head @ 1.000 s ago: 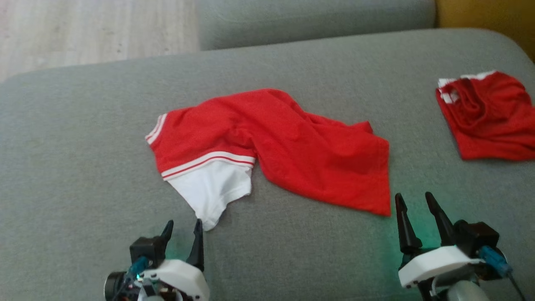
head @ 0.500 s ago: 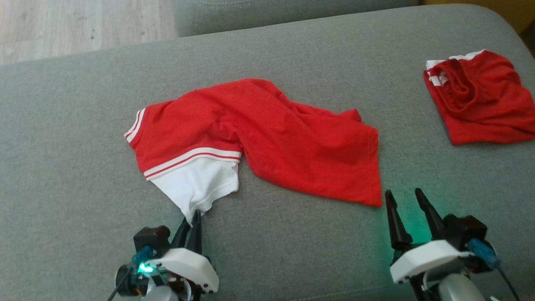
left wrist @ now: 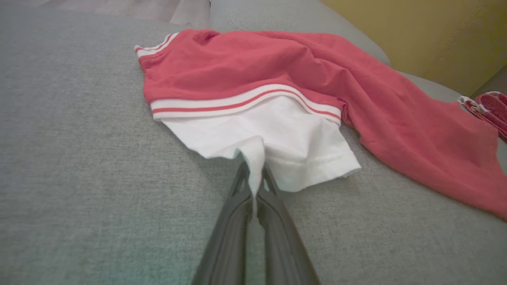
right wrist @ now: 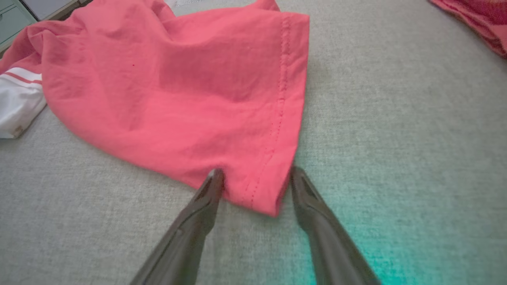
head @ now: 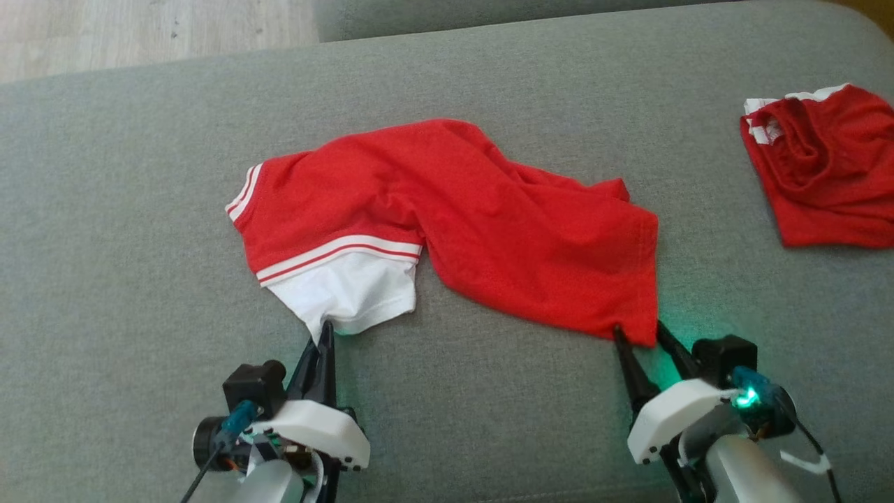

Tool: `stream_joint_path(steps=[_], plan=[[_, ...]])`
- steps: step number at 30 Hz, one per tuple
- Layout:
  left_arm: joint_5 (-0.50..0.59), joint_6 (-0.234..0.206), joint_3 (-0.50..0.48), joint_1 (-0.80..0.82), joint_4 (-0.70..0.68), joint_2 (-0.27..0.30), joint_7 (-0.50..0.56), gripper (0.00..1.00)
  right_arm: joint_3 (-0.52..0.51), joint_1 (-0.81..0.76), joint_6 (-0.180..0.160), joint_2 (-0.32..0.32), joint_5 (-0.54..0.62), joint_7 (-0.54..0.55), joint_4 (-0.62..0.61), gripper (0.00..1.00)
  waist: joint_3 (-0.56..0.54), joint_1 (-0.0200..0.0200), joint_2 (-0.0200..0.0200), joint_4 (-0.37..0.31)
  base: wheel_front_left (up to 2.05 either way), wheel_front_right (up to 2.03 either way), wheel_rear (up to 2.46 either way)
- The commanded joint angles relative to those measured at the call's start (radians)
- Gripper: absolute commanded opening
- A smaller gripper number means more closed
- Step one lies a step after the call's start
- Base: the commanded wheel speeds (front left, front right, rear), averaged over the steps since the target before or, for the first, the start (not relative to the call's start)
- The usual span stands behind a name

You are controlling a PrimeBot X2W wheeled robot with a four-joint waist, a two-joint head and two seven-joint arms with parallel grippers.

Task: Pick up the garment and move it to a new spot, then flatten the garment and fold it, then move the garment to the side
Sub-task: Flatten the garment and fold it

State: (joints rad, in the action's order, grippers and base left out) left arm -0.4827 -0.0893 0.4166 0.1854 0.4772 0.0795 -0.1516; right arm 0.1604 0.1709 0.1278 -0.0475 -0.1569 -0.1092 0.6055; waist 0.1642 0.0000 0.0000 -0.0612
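Left jaws clamp garment (head: 447, 216) corner; right jaws (spread) straddle hem.

It looked like a home living room: a wide grey fabric sofa (head: 140, 209), with pale wood-plank floor (head: 140, 31) at the frame's upper left.

Garment (left wrist: 257, 63) tip hidden within left tool (left wrist: 253, 168); second garment (head: 827, 168) cropped at edge

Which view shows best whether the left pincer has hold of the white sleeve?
The left wrist view: the left pincer is shut on a pinched fold of the white sleeve, seen close. The head view shows the same grip small, from above. The right wrist view catches a corner of the sleeve at its left edge.
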Motion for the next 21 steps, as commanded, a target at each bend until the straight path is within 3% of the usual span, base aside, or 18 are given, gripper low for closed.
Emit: stream_joint_path(steps=[1, 2, 3, 11, 21], plan=[[0.008, -0.006, -0.032, 0.038, -0.034, 0.01, -0.015, 0.0, 0.031, 0.025, 0.003, -0.003, -0.002, 0.002, -0.009, 0.37, 0.0, 0.0, 0.0, 0.002, 0.0, 0.0, 0.0], [0.008, -0.007, -0.033, 0.038, -0.038, 0.012, -0.016, 0.0, 0.032, 0.028, 0.003, -0.003, -0.005, 0.001, -0.005, 0.25, -0.001, 0.0, 0.0, 0.003, 0.0, 0.0, 0.0], [0.007, -0.009, -0.034, 0.037, -0.041, 0.015, -0.018, 0.0, 0.036, 0.03, 0.003, -0.003, -0.011, 0.001, -0.001, 0.01, -0.002, 0.0, 0.0, 0.004, 0.0, 0.0, 0.0], [0.011, -0.007, -0.044, 0.035, -0.105, 0.045, -0.045, 0.0, 0.031, 0.06, 0.003, -0.003, -0.09, -0.056, -0.033, 0.0, -0.039, 0.0, 0.0, -0.002, 0.0, 0.0, 0.0], [0.057, -0.02, -0.068, 0.057, -0.346, 0.152, -0.026, 0.0, -0.057, 0.077, 0.003, -0.003, -0.085, -0.061, -0.265, 0.0, -0.155, 0.0, 0.0, -0.006, 0.0, 0.0, 0.0]])
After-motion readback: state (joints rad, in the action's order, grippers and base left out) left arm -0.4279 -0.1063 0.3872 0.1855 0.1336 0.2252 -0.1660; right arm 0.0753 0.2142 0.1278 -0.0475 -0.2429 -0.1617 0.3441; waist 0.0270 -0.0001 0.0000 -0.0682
